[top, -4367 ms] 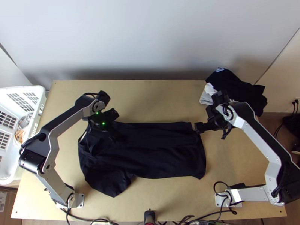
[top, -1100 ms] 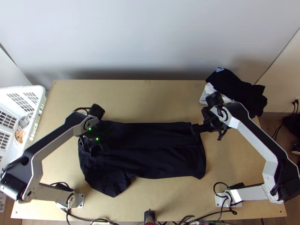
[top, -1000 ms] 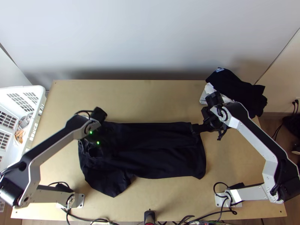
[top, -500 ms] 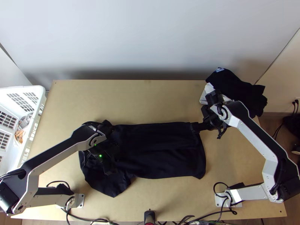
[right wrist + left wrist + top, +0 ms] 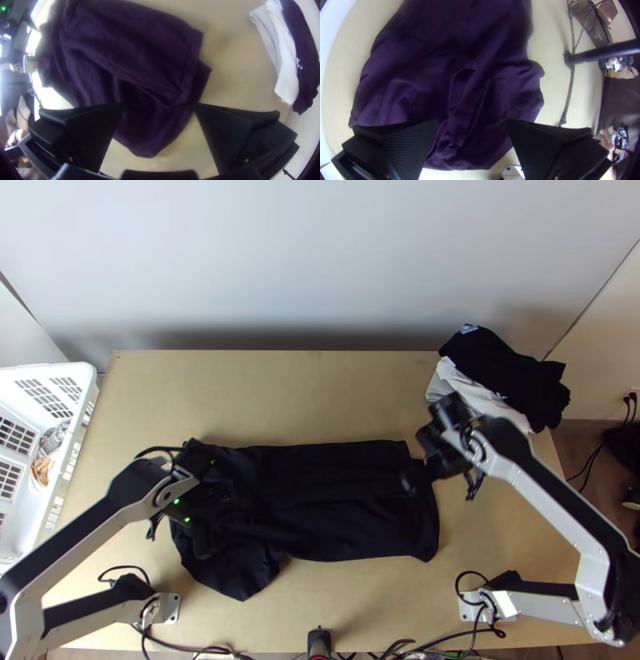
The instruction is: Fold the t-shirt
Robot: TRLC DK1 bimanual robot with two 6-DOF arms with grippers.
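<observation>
My left gripper (image 5: 214,520) is over the collar end of the t-shirt (image 5: 344,500). In its wrist view I see its two fingers (image 5: 410,140) wide apart, with nothing pinched between them and the dark cloth lying beyond and beneath. I can't tell whether the tips touch it. My right gripper (image 5: 418,464) is over the other end, by the hem. In its own wrist view its fingers (image 5: 233,136) are also spread well apart, and the shirt runs from the gap out past the tips, held by neither. I can't tell whether they graze the cloth.

The t-shirt lies lengthwise on the table (image 5: 280,396), between and under the two grippers. One long side is folded over: at the hem end I see the upper layer stop just short of the lower one's edge. Around the neck opening (image 5: 463,75) the cloth is rumpled, and a sleeve (image 5: 236,580) sticks out of the shirt on the side of the arms' bases.

Past the shirt's collar end, well apart from it, is a white basket (image 5: 68,484) with some things in it. Off its hem end, on the side away from the bases, a dark garment (image 5: 512,376) lies partly over white cloth (image 5: 472,394), both apart from the shirt.
</observation>
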